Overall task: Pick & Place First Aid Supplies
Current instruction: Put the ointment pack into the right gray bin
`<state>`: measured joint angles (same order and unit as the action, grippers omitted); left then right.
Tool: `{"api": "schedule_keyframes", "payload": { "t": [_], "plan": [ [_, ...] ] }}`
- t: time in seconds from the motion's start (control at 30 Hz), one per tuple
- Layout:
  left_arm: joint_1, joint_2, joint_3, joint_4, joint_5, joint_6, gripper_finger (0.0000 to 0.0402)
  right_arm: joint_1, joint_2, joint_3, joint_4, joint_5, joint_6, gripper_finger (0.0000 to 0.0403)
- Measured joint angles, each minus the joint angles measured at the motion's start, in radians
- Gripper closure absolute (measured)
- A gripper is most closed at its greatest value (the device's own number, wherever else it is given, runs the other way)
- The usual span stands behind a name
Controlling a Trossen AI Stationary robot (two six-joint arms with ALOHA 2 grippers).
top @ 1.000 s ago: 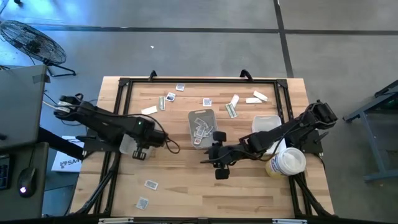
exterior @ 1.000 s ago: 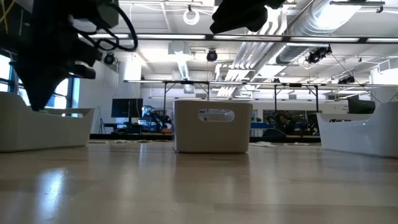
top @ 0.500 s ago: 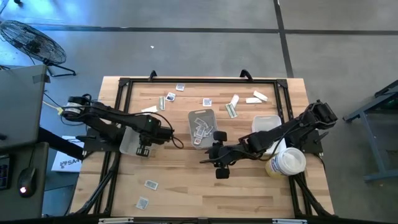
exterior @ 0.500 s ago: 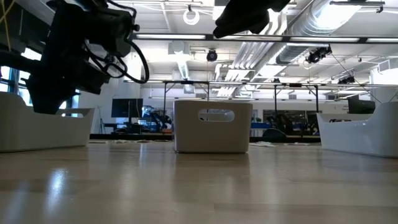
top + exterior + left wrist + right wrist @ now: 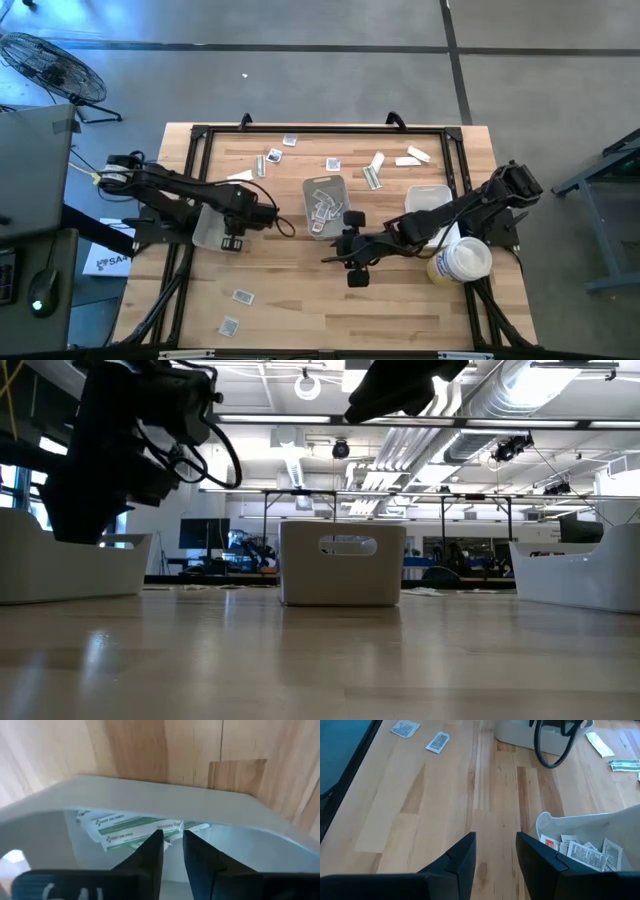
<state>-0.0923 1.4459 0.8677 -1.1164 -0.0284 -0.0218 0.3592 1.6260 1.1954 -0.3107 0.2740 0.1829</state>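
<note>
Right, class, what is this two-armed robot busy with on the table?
It is sorting first aid packets into trays. The left gripper hangs over the left tray, fingers slightly apart, above green-striped strips lying inside. The right gripper waits open beside the middle tray of square sachets. More packets remain scattered.

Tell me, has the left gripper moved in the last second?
Yes. The left gripper has lowered slightly, now over the left tray.
</note>
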Motion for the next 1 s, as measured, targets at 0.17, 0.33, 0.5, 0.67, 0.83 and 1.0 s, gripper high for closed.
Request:
{"api": "schedule_keyframes", "payload": {
  "t": [0.17,0.33,0.5,0.67,0.83,1.0],
  "plan": [
    [-0.035,-0.051,0.019,-0.045,0.000,-0.079,0.0327,0.000,0.000,0.000,-0.002,0.000,0.000,0.0270],
    [-0.131,-0.086,0.142,-0.088,0.053,-0.357,0.0331,0.000,0.000,0.000,-0.008,0.006,0.000,0.0270],
    [-0.323,-0.091,0.257,0.032,0.015,-0.465,0.0349,-0.019,0.000,0.000,-0.007,0.008,-0.004,0.0270],
    [-0.519,-0.077,0.264,0.272,-0.041,-0.458,0.0368,-0.045,0.000,0.000,-0.007,0.008,-0.003,0.0270],
    [-0.678,0.002,0.264,0.287,-0.181,-0.531,0.0373,-0.055,0.000,0.000,-0.007,0.008,0.000,0.0270],
    [-0.751,0.092,0.263,0.245,-0.169,-0.751,0.0372,-0.055,0.000,0.000,-0.006,0.008,0.000,0.0270]
  ]
}}
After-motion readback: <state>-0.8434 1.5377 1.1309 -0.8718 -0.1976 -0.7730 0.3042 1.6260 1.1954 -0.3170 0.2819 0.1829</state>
